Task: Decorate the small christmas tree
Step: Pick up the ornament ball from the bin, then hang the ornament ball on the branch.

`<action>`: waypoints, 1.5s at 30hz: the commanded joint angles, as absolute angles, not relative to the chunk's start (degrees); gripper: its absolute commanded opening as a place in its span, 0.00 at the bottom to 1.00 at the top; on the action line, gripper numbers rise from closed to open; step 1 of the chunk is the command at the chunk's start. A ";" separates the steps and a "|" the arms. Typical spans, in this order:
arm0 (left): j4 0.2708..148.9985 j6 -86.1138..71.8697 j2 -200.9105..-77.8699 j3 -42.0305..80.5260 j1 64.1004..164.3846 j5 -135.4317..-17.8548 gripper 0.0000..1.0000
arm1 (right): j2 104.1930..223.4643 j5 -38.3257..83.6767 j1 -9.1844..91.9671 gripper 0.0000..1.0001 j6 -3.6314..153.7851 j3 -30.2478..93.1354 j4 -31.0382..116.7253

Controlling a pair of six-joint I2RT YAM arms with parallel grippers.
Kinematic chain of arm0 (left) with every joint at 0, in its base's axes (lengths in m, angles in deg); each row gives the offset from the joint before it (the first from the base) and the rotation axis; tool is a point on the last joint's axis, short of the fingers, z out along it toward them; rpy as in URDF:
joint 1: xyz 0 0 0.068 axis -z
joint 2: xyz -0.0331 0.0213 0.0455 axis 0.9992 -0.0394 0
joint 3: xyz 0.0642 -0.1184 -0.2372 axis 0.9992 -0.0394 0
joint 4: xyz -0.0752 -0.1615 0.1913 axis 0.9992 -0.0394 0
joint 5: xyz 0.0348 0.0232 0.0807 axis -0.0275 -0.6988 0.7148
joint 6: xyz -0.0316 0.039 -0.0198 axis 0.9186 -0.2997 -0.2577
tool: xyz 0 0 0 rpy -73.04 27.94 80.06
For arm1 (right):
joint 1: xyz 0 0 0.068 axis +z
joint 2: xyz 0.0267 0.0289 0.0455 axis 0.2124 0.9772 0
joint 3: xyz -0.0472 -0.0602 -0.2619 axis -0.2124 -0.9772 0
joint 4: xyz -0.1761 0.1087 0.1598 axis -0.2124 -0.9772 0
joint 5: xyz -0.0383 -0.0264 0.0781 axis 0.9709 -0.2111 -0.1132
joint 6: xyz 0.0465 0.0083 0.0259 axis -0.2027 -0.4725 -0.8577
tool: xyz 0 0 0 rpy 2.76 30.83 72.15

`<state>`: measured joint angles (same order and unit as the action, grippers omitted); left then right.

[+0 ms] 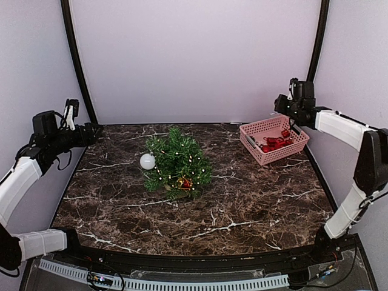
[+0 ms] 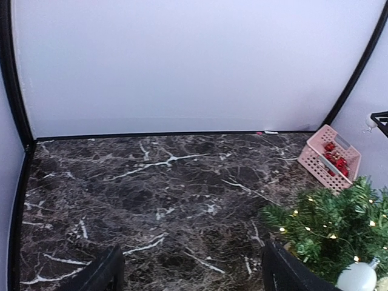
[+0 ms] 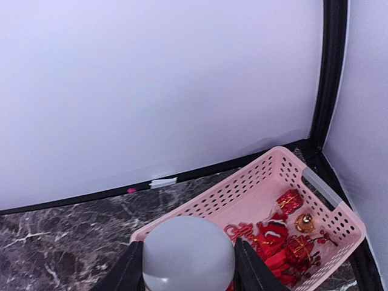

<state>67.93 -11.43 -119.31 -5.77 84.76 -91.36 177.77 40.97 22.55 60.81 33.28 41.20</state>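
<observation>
My right claw (image 3: 188, 245) is clamped on a pale white ball (image 3: 188, 260), one finger on each flank, held up above the pink basket (image 3: 267, 159) with the red ornaments (image 3: 276, 239) lying in it. My left claw (image 2: 192, 257) hangs spread wide with nothing between the fingers, out at the left edge of the table (image 1: 242, 206).

The small christmas tree (image 1: 177, 162) stands mid-table, lights glowing, well apart from the basket. That gap is my first worry: the ball looks smooth and round, I'm pinching it at only two spots, and a jolt on the way across could squirt it out and send it rolling.

Second worry is the tree itself. It looks light and bushy, and nothing is steadying it, since my left claw is nowhere near. If I press down too hard into the branches, it could tip or slide.

Third, there's another white ball (image 1: 147, 161) against the tree's left side and a red and gold ornament (image 1: 183, 182) low at the front. Coming in careless, I could knock either one loose.

And I can't tell if my ball has a hook or loop. Without one, it may just roll off the needles when I let go.
</observation>
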 commanded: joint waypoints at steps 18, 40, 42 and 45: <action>77.44 14.63 -104.67 -14.61 117.01 -93.79 0.76 | 148.45 20.53 53.18 0.45 60.82 15.11 45.82; 95.44 28.59 -111.80 -17.48 135.13 -97.48 0.74 | 161.57 5.49 70.25 0.46 62.47 14.45 71.60; 96.43 29.31 -113.51 -17.42 135.73 -98.27 0.69 | 162.48 4.50 70.72 0.46 61.82 14.66 73.43; 98.18 29.69 -116.42 -16.92 137.32 -99.41 0.59 | 163.52 3.92 71.46 0.46 61.50 15.28 74.76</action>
<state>93.37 28.52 -114.03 -17.63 135.69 -96.94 162.86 5.87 70.17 62.10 12.98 67.84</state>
